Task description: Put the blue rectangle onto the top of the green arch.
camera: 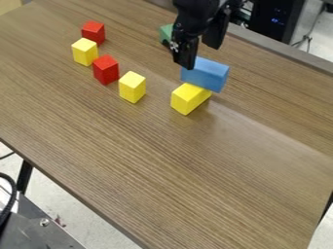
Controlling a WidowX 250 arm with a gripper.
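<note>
The blue block [209, 75], presumably light, rigid and smooth, sat at the far side of the rightmost yellow block [187, 98], below the gripper [200, 58], fingers apart; its long opposite faces likely suited gripping.

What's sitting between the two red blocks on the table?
A yellow block stands between the farther red block and the nearer red block, a bit off to their left, as the camera view shows.
</note>
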